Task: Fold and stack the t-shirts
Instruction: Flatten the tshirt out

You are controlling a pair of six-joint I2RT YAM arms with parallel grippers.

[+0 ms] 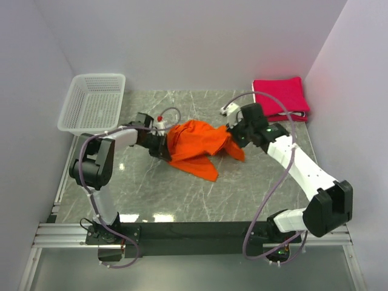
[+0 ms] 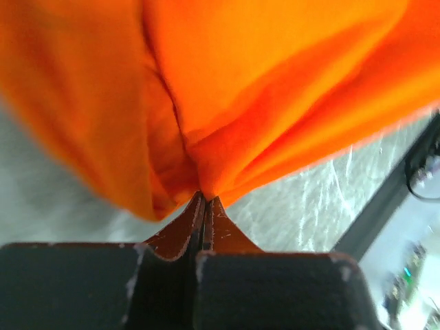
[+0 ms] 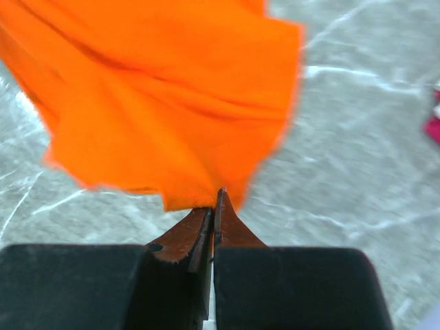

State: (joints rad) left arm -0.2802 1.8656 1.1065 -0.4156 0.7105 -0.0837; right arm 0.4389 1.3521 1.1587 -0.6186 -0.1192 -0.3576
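Orange t-shirt (image 1: 197, 145) lies crumpled near the table (image 1: 182, 194) middle, btw. both arms. Left gripper (image 1: 162, 148) is closed tight on its left edge, right gripper (image 1: 233, 140) on its right edge. Step: grasping for spreading. Next, I judge: lift & pull apart flat, then fold. Folded crimson-pink t-shirts (image 1: 279, 97) lie at the far right corner.
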